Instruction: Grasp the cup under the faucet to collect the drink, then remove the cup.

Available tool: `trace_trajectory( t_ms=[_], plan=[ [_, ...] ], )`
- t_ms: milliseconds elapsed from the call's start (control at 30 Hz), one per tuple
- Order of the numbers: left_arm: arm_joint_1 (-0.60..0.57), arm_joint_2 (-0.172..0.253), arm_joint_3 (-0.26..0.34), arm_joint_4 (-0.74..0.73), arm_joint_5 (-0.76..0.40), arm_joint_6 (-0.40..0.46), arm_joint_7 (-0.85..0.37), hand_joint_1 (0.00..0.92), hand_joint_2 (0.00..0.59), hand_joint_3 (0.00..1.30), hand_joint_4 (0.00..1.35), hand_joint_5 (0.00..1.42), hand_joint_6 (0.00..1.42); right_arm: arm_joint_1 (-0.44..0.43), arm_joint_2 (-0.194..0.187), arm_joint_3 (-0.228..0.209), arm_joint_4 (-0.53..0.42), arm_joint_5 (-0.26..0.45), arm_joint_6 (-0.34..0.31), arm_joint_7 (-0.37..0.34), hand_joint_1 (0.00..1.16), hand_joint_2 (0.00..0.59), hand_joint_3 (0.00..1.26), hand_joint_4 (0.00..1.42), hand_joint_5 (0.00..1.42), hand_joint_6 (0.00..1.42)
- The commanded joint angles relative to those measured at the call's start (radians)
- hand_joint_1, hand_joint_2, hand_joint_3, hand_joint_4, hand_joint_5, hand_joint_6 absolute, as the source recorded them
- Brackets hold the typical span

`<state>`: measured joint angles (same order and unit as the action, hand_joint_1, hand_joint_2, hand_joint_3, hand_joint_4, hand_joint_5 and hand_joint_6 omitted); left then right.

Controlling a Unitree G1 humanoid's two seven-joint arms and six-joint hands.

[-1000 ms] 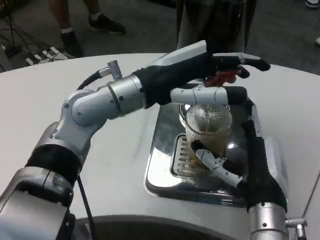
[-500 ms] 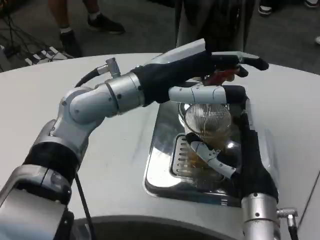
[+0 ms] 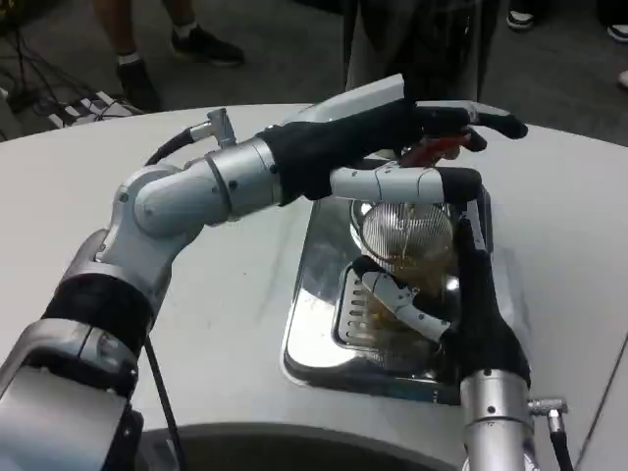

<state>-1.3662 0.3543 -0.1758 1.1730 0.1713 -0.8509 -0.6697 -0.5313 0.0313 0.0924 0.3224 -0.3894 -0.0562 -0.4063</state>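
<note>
Now the right hand (image 3: 446,294) has slid sideways, fingers open around the ribbed clear glass cup (image 3: 407,235) at six o'clock. The left hand (image 3: 422,137) keeps pressing the red faucet lever (image 3: 432,150) at twelve; filling goes on.

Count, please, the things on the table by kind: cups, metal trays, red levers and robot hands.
Cups: 1, the ribbed clear cup
Metal trays: 1, the drip tray
Red levers: 1, the tap lever
Robot hands: 2, left hand and right hand
Total: 5

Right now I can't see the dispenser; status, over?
Left hand up at red faucet lever. Right hand open around ribbed glass cup on metal drip tray, brown drink inside. Nothing blocking.
</note>
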Motion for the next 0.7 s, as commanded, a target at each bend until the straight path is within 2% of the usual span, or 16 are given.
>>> trace_trajectory(
  t_ms=[33,267,700],
  plan=[
    [-0.023,0.006,-0.014,0.009,0.027,-0.004,-0.019,0.000,0.003,0.21,0.09,0.17,0.21,-0.028,0.008,-0.001,0.038,0.013,-0.018,-0.012,0.70,0.187,0.00,0.02,0.13,0.26],
    [-0.028,0.011,-0.011,0.015,0.035,-0.004,-0.022,0.000,0.003,0.21,0.09,0.17,0.21,-0.058,0.010,0.007,0.097,0.011,-0.023,-0.017,0.70,0.187,0.00,0.02,0.13,0.26],
    [-0.029,0.020,-0.009,0.024,0.040,-0.003,-0.012,0.000,0.003,0.21,0.10,0.18,0.21,-0.086,0.016,0.039,0.155,-0.028,-0.018,-0.094,0.71,0.199,0.00,0.05,0.15,0.29]
  ],
)
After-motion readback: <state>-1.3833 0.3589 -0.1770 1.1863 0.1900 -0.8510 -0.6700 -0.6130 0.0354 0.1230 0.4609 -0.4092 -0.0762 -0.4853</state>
